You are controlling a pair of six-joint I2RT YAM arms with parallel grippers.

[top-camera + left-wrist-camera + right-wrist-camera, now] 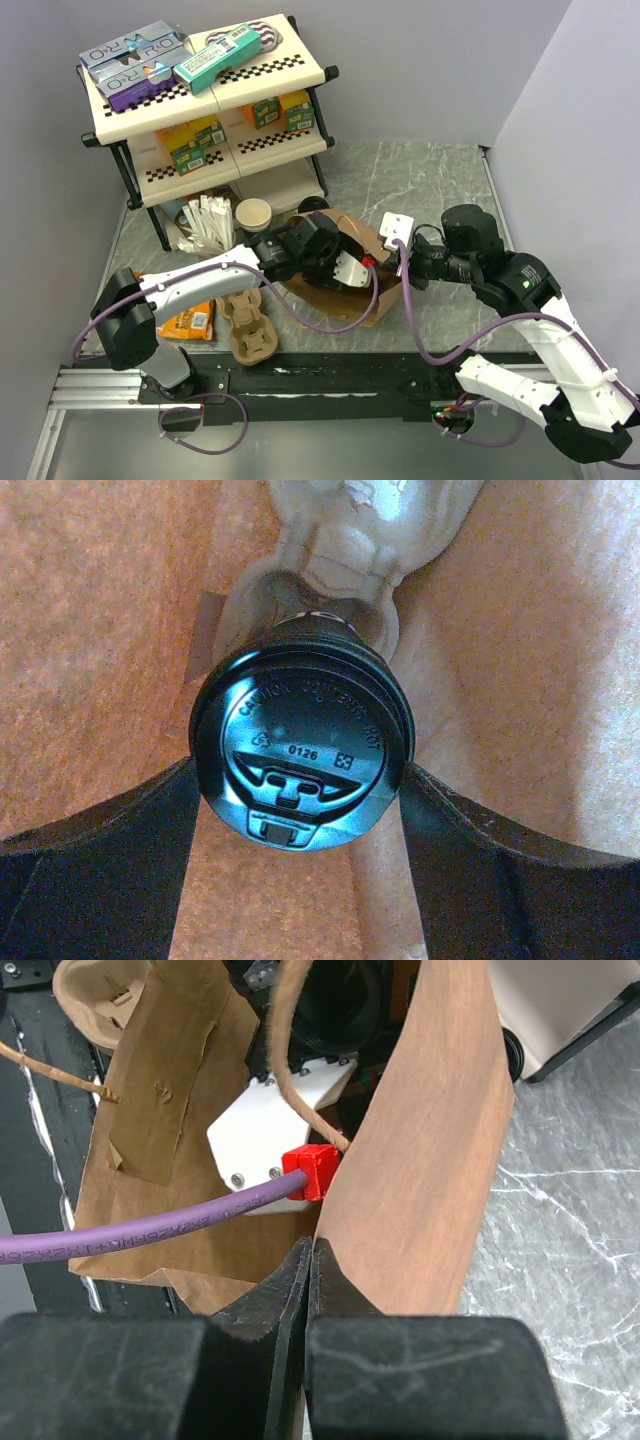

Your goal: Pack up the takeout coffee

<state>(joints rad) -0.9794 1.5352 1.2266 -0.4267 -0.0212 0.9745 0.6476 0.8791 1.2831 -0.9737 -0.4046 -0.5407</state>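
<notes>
The takeout coffee (300, 745) shows from above in the left wrist view, its round black lid filling the middle. My left gripper (300, 780) is shut on the cup, a dark finger (150, 830) against each side. It holds the cup inside the brown paper bag (352, 308), over a pale pulp form (350, 540). In the top view my left gripper (335, 258) is inside the bag's mouth and hides the cup. My right gripper (310, 1245) is shut on the bag's rim (420, 1160); it shows in the top view (405, 262) at the bag's right side.
A three-tier rack (200, 100) with boxes stands at the back left. A cup of white sticks (205, 225) and an empty paper cup (254, 214) stand before it. Brown pulp cup carriers (250, 322) and an orange snack bag (190, 322) lie left of the bag.
</notes>
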